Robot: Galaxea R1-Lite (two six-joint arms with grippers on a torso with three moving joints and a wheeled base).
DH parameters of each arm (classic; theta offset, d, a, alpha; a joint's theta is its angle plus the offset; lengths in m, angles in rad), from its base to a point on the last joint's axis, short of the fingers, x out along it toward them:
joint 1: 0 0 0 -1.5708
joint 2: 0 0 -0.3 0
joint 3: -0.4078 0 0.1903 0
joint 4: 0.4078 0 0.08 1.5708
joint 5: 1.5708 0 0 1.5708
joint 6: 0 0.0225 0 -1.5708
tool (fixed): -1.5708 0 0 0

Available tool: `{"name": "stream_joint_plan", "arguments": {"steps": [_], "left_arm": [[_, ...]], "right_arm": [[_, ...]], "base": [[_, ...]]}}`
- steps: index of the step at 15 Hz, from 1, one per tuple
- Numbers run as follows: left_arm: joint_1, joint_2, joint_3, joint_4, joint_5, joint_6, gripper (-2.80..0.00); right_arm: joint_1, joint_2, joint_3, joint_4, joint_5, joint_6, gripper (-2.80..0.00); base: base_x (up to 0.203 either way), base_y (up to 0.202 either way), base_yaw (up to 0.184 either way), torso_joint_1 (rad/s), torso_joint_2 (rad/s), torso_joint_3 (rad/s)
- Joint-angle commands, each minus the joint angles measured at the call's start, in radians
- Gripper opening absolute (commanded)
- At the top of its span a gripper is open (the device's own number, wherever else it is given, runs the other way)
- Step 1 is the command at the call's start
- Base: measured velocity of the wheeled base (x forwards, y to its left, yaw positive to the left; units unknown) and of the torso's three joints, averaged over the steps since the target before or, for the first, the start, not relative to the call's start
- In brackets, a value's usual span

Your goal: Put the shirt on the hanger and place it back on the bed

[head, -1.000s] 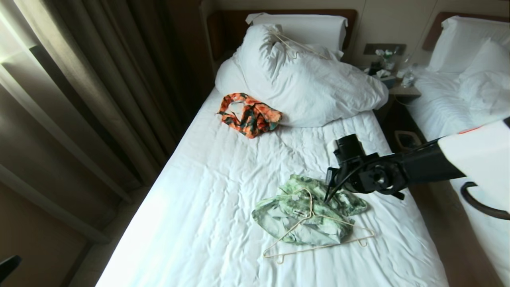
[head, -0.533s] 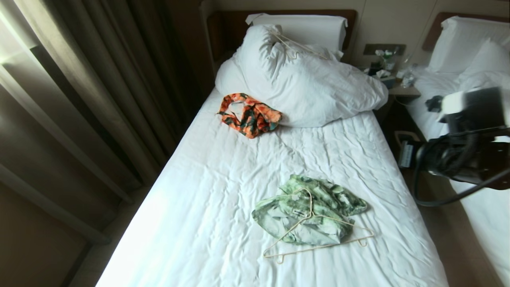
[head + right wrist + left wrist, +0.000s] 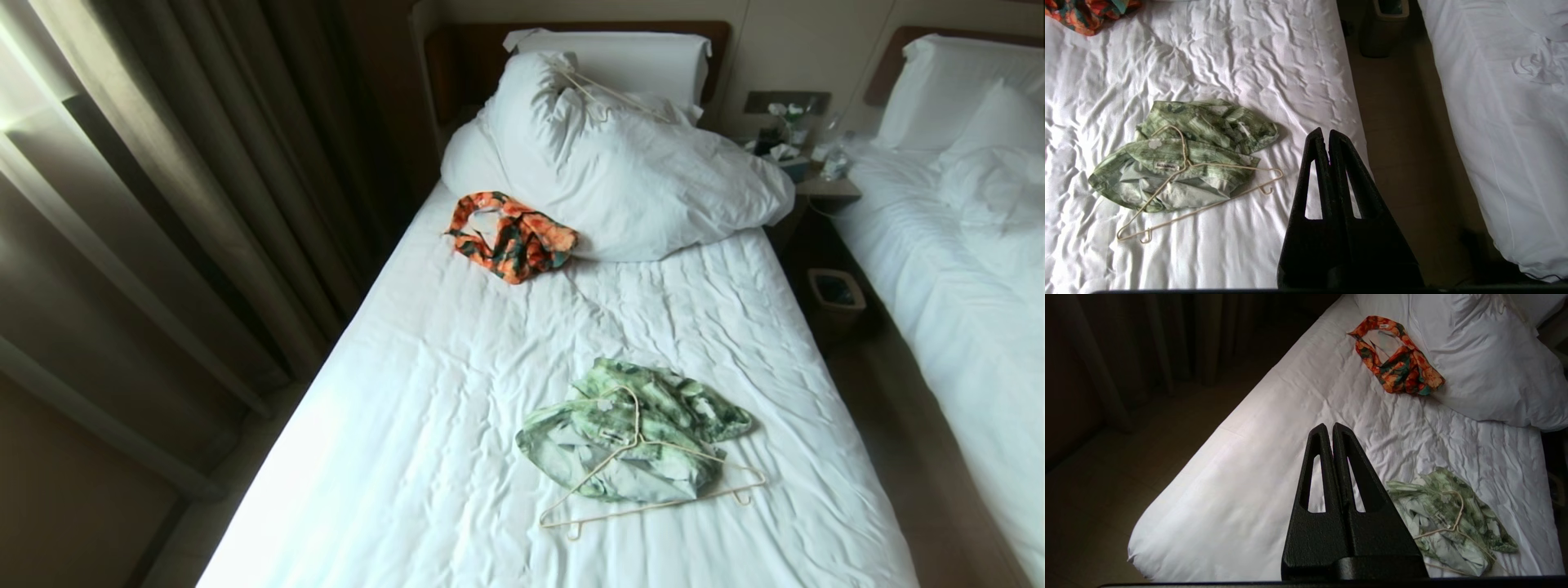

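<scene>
Fabric: you are dealing with the shirt (image 3: 1184, 163), soft, light, crumpled; likely slipping and bunching. Take the collar.
Wire: the hanger (image 3: 1208, 192) is lying on top; thin, stiff, light. Pinch at the hook neck.
Look: green, white leaf print.
Place: on the bed (image 3: 1229, 61), beside the right gripper (image 3: 1327, 134), apart.
Claws: right and left gripper (image 3: 1332, 428) are both sitting clenched, empty.

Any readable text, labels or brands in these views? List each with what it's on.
No text can be read in any view.
Neck label inside the shirt: a small white tag with dark print, too small to read.
Neck label inside the orange patterned garment: a small white tag, unreadable.
Items on the nightstand: too small and blurred to show any lettering.
</scene>
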Motion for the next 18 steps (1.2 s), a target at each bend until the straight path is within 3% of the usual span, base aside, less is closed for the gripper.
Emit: {"name": "stream_joint_plan", "arguments": {"steps": [1,2,5,7,10,14,18], "left_arm": [[0.104,-0.004,0.002,0.004,-0.110,-0.001,-2.80],[0.127,-0.009,0.024,0.002,-0.161,0.000,-2.80],[0.121,-0.013,0.124,-0.016,-0.189,0.003,-2.80],[0.114,-0.019,0.175,-0.074,-0.252,0.001,-2.80],[0.024,-0.082,0.230,-0.086,-0.288,0.019,-2.80],[0.039,-0.184,0.309,-0.090,-0.322,0.087,-2.80],[0.040,-0.286,0.394,-0.109,-0.314,0.190,-2.80]], "right_arm": [[-0.059,-0.145,0.013,0.066,0.001,0.001,-2.80],[-0.068,-0.170,0.024,0.073,0.002,0.002,-2.80],[-0.109,-0.297,0.101,0.080,0.002,-0.002,-2.80],[-0.141,-0.385,0.192,0.080,0.004,-0.002,-2.80],[-0.156,-0.533,0.353,0.066,0.018,0.001,-2.80],[-0.196,-0.720,0.564,-0.063,0.129,-0.010,-2.80],[-0.224,-0.924,0.687,-0.126,0.267,-0.143,-2.80]], "base": [[0.000,0.000,0.000,0.000,0.00,0.000],[0.000,0.000,0.000,0.000,0.00,0.000],[0.000,0.000,0.000,0.000,0.00,0.000],[0.000,0.000,0.000,0.000,0.00,0.000],[0.000,0.000,0.000,0.000,0.00,0.000],[0.000,0.000,0.000,0.000,0.00,0.000],[0.000,0.000,0.000,0.000,0.00,0.000]]}}
